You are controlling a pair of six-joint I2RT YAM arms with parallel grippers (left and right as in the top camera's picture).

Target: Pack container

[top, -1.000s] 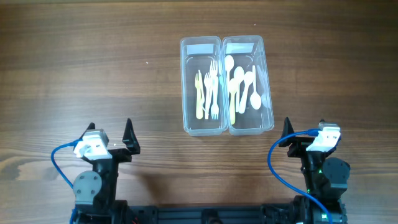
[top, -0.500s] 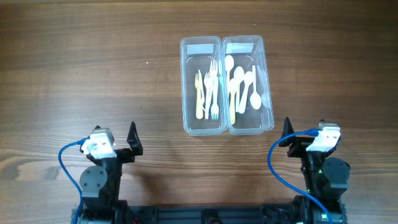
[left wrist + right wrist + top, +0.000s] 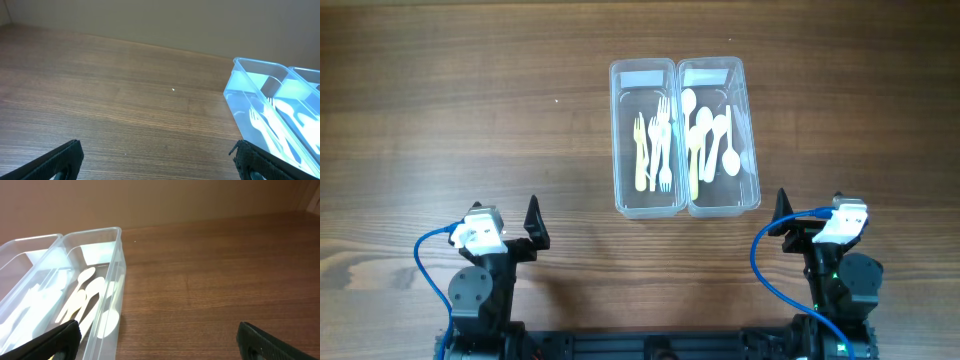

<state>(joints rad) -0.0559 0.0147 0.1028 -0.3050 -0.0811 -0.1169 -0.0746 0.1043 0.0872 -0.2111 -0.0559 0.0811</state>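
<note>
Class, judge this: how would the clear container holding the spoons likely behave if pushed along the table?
Thin, clear plastic with few spoons: the spoon container probably slides easily. Low and long, so tipping seems unlikely. It appears to touch the fork container, so a sideways push likely shifts both.

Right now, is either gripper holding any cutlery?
No, the left gripper and right gripper both stand open and empty, apart from the clear containers.
</note>
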